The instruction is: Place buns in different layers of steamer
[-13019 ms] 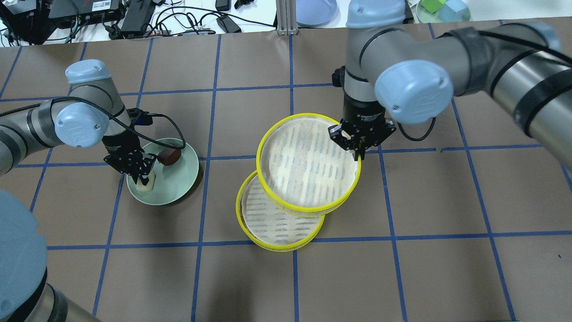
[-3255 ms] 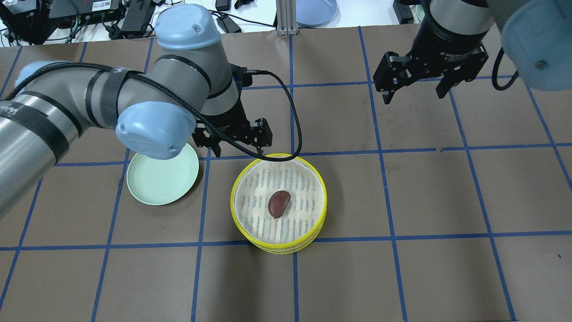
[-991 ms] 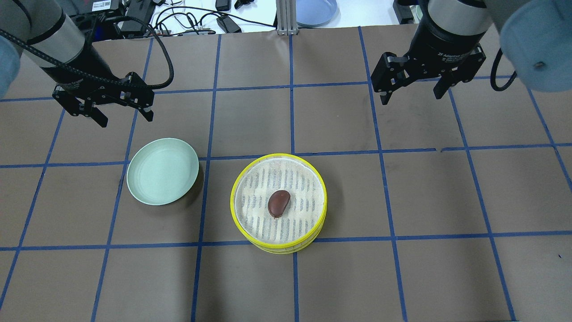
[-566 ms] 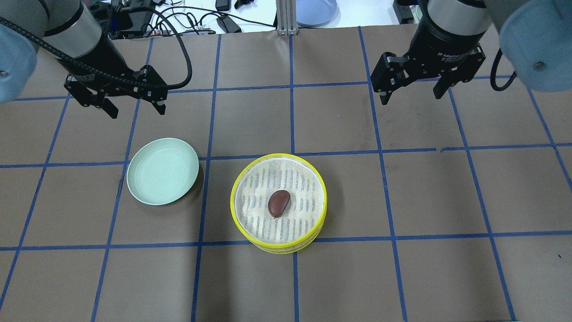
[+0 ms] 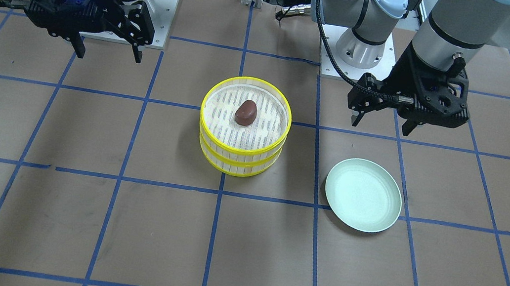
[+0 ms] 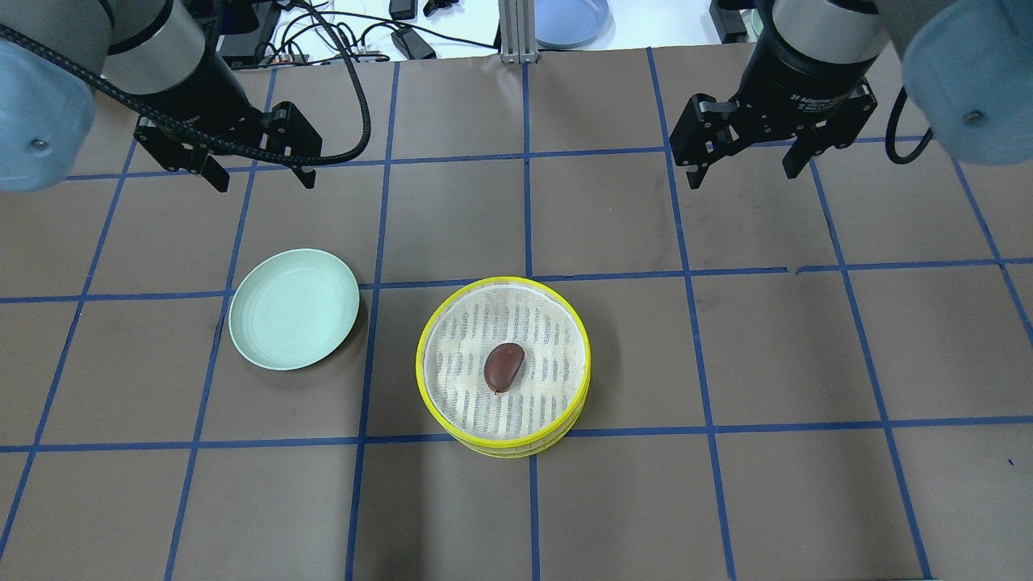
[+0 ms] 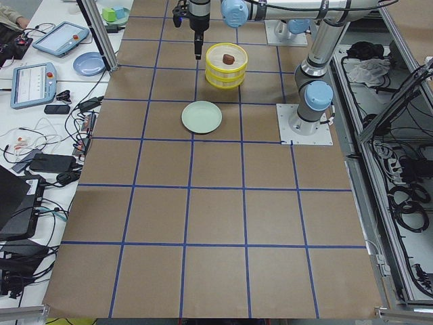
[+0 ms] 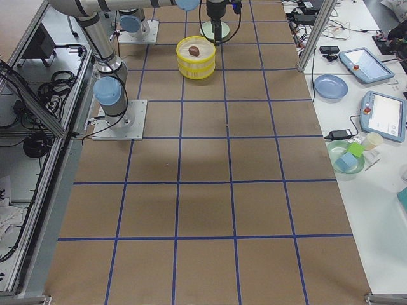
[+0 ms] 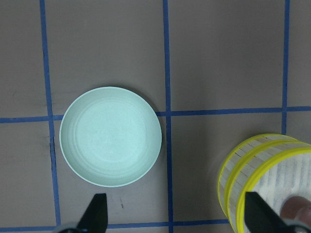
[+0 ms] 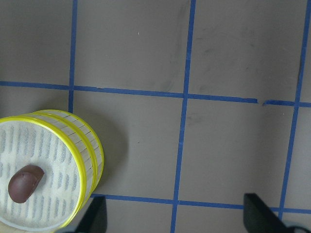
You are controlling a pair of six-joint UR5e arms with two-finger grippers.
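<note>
The two-tier steamer point(image 6: 503, 440) with yellow rims stands stacked mid-table; it also shows in the front view point(image 5: 239, 158). The dark reddish-brown bun point(image 6: 503, 367) lies on the top tier's floor, also in the front view point(image 5: 246, 112) and the right wrist view point(image 10: 25, 182). The cream-white bun is hidden. My left gripper point(image 6: 260, 169) is open and empty, high above the table behind the plate. My right gripper point(image 6: 746, 165) is open and empty, high at the back right.
A pale green plate point(image 6: 294, 308) lies bare left of the steamer, also in the left wrist view point(image 9: 111, 136). Cables, a blue dish point(image 6: 571, 18) and devices lie beyond the table's far edge.
My left gripper has risen and moved toward the far edge, opening fully. The right gripper has risen, the steamer's top tier now sits on the lower one, and the brown bun has moved from the plate onto the top tier. The plate has not moved.
</note>
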